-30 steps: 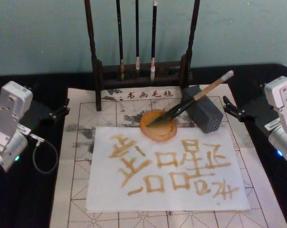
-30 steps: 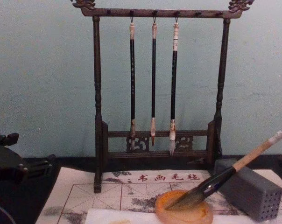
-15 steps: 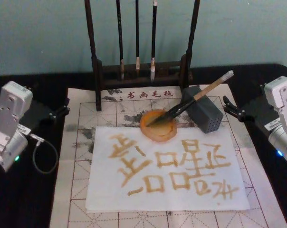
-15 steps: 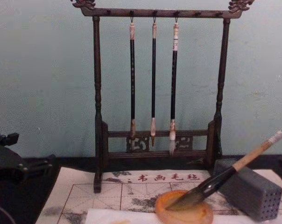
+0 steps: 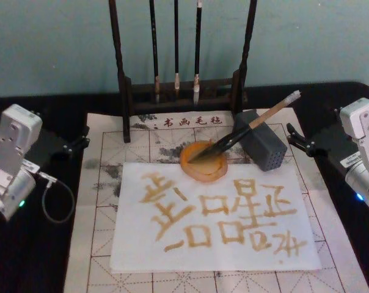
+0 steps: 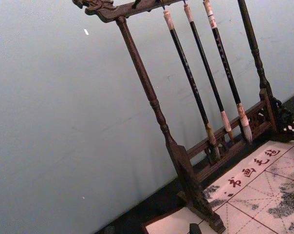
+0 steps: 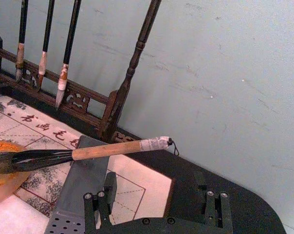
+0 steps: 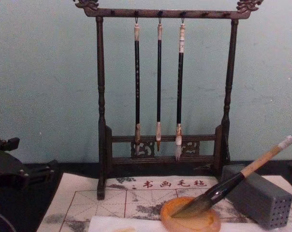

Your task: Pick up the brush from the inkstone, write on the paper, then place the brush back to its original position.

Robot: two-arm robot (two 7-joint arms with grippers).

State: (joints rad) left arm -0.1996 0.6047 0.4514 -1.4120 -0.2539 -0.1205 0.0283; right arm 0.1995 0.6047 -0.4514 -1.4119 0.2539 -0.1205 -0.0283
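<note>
1. The black table [image 5: 25,256] carries everything, with an arm parked at each side edge.
2. A beige mat [image 5: 99,244] with a red grid, ink stains and a row of red characters covers the table's middle.
3. A dark wooden rack [image 5: 120,73] stands upright at the mat's far edge, against the pale blue wall.
4. The paper [image 5: 135,244] lies flat on the mat, near the robot, and bears large amber-brown characters across most of its face.
5. The left gripper [image 5: 84,137] rests by the mat's left edge, well apart from the paper. Its fingers look spread, with nothing between them (the chest view shows this best).
6. The right gripper [image 7: 154,195] sits off the mat's right edge. Its fingers [image 7: 96,207] are spread wide and empty, pointing toward the brush's end cap but well short of it.
7. A grey perforated block [image 5: 267,149] lies just right of the inkstone, at the paper's far right corner.
8. The brush [image 5: 258,121] is tilted, with its dark tip down in the inkstone, its shaft propped on the grey block and its whitish cap raised up and to the right.
9. The inkstone [image 5: 203,171] sits on the paper's far edge, near the middle.
10. Three thin brushes [image 8: 159,72] hang side by side from the rack's top bar.
</note>
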